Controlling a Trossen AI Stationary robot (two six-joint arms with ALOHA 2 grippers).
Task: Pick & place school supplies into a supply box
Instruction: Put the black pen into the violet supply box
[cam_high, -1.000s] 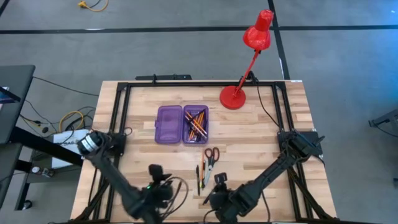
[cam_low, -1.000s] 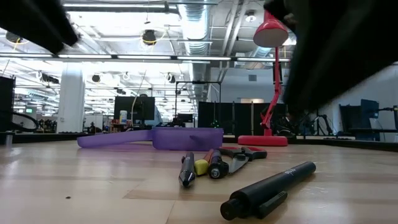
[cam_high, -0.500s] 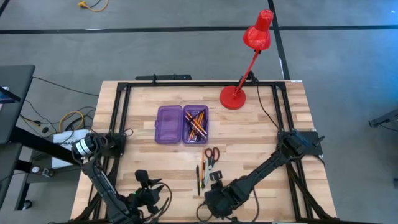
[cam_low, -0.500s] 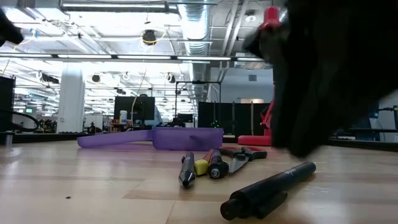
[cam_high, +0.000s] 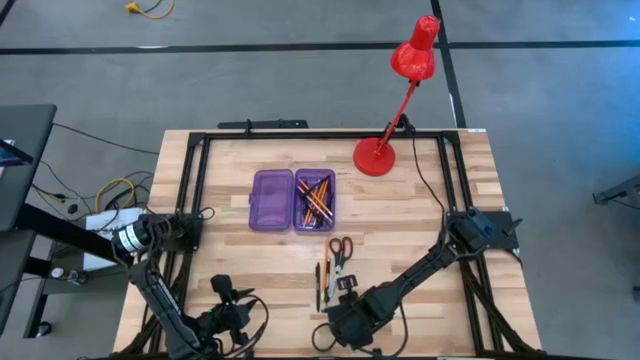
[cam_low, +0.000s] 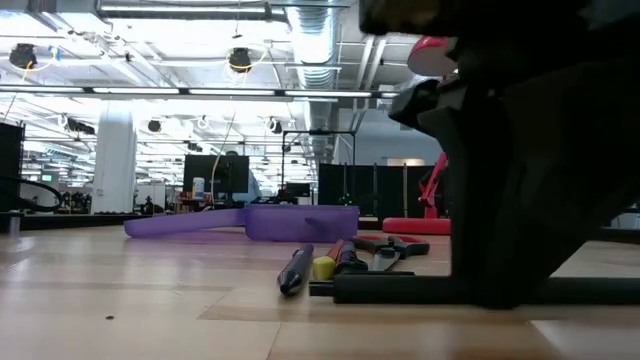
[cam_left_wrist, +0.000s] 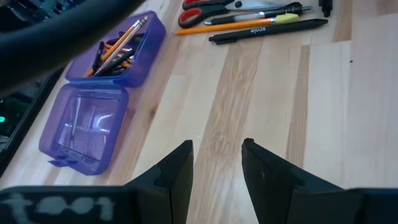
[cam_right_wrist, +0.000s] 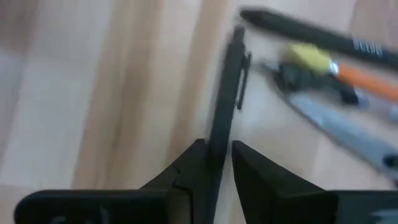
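Our right gripper (cam_right_wrist: 217, 155) is still part open around a slim black pen with a pocket clip (cam_right_wrist: 225, 93), which lies flat on the pale wooden table (cam_high: 420, 220) with its barrel between the two dark fingers (cam_right_wrist: 186, 168). It lies on the near side of the translucent purple plastic pencil case (cam_high: 292, 200), close to the table's front edge. Just beside this pen, between it and the case, lie the small red-handled scissors (cam_high: 340, 247), a thin orange pencil (cam_left_wrist: 205, 28) and another black pen (cam_left_wrist: 267, 32). The case lies open in two halves: the one nearer the scissors holds orange pencils and dark pens (cam_high: 316, 199), the other shows nothing inside. Our left gripper (cam_left_wrist: 216, 171) hovers released, fingers apart and holding nothing, over bare wood on the near side of the case. Behind the case stands a red desk lamp (cam_high: 400, 95).
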